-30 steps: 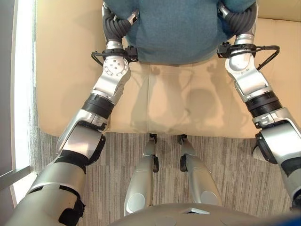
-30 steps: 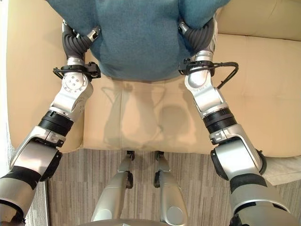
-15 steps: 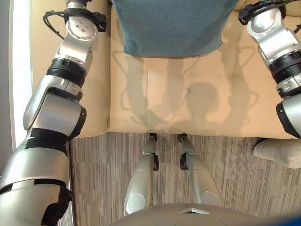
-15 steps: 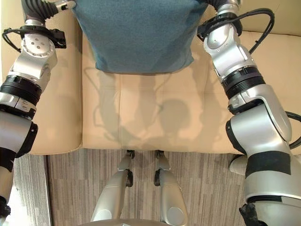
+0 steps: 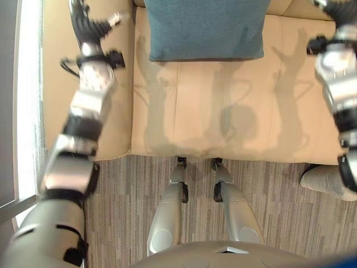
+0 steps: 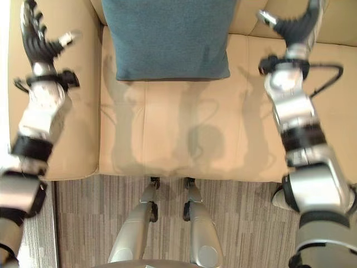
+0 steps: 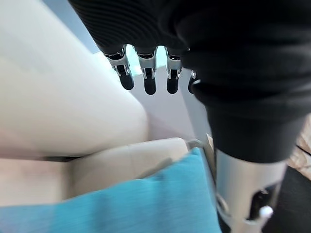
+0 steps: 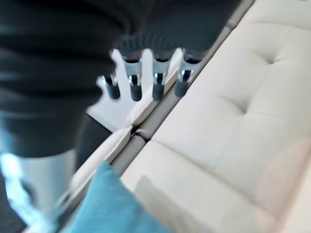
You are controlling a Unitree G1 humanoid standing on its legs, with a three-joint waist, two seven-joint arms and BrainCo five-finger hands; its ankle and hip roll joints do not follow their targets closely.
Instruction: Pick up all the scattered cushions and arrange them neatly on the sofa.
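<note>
A blue cushion (image 6: 170,38) lies on the seat of the beige sofa (image 6: 184,134), up against the backrest, held by neither hand. The left hand (image 6: 37,34) hovers over the armrest to the cushion's left, fingers spread and empty. The right hand (image 6: 295,23) is raised to the cushion's right, fingers straight and loose, clear of the cushion.
</note>
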